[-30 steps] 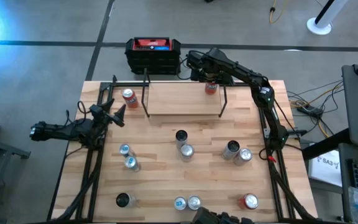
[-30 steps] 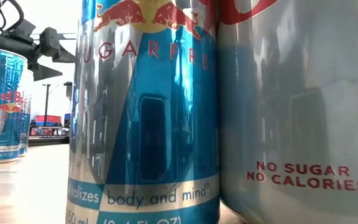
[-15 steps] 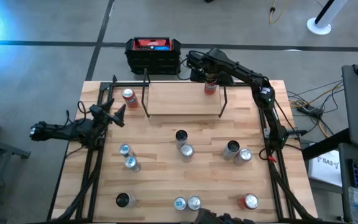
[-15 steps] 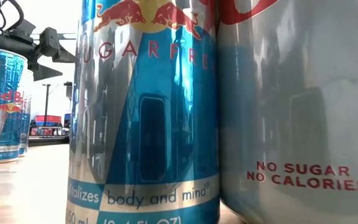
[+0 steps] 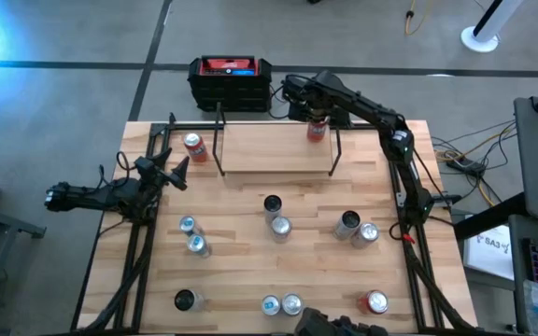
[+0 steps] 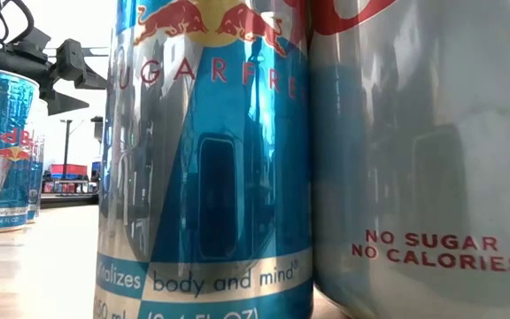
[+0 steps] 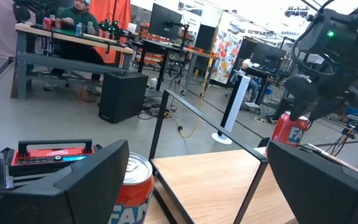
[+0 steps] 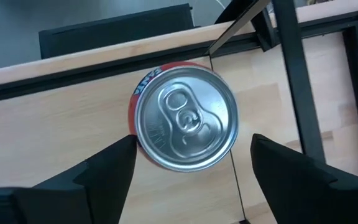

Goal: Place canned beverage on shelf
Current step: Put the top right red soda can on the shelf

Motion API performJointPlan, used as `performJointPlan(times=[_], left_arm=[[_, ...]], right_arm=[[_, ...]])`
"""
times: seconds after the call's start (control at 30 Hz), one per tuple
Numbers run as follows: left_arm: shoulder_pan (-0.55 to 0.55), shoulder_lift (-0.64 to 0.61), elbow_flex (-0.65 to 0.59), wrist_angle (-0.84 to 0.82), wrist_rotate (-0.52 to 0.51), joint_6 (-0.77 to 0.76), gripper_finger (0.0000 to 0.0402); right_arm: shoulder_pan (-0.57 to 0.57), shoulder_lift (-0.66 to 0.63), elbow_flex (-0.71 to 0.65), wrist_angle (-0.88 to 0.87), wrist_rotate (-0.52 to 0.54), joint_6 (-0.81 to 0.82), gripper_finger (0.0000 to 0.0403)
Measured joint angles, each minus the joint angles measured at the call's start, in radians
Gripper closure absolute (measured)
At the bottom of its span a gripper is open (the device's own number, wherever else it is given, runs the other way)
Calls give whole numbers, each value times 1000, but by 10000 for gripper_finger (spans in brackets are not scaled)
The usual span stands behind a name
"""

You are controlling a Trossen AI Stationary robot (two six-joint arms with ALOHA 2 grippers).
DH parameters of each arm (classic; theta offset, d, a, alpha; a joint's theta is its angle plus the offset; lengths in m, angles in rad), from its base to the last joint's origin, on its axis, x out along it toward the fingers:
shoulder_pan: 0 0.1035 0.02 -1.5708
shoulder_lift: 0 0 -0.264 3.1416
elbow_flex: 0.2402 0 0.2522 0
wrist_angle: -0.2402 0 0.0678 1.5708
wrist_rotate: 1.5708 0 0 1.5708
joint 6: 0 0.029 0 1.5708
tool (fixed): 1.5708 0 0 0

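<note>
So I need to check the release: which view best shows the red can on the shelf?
The right wrist view: red can upright between the open right gripper fingers, untouched. High view shows it small; left wrist, sideways and distant; low, nothing.

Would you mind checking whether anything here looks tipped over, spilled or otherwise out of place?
Nothing stands out. The red can stands upright on the shelf between the right gripper's open fingers, and the other cans on the table are upright too, with no spill visible.

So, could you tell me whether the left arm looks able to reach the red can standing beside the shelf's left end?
Probably yes: the left gripper is open and faces the red can, with only bare wooden table between them; the shelf stands aside.
</note>
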Motion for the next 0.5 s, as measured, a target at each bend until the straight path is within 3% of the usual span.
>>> performJointPlan(times=[0.5], left_arm=[[0,0,0,0,0,0,33]], right_arm=[[-17,7,0,31,19,-17,114]])
